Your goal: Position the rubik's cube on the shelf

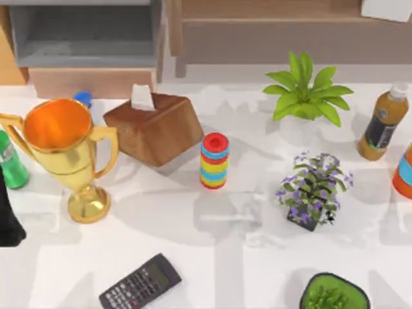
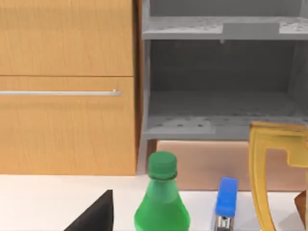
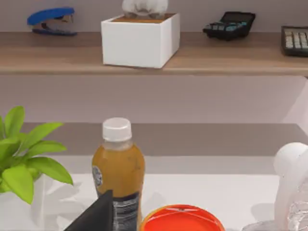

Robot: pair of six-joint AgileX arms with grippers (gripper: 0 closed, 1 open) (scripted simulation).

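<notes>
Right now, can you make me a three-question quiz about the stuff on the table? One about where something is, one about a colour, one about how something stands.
1. Where is the striped ring stack?
A. On the table, to the right of the wooden tissue box
B. Inside the cup
C. On top of the calculator

2. What colour is the cap of the brown juice bottle?
A. Green
B. White
C. Black

3. How is the gold trophy standing?
A. Lying on its side
B. Upside down
C. Upright on its base

Answers:
1 A: the top view shows the stack on the white table beside the box's right edge.
2 B: the cap is white in the top and right wrist views.
3 C: its foot is on the table and its bowl opens upward.
</notes>
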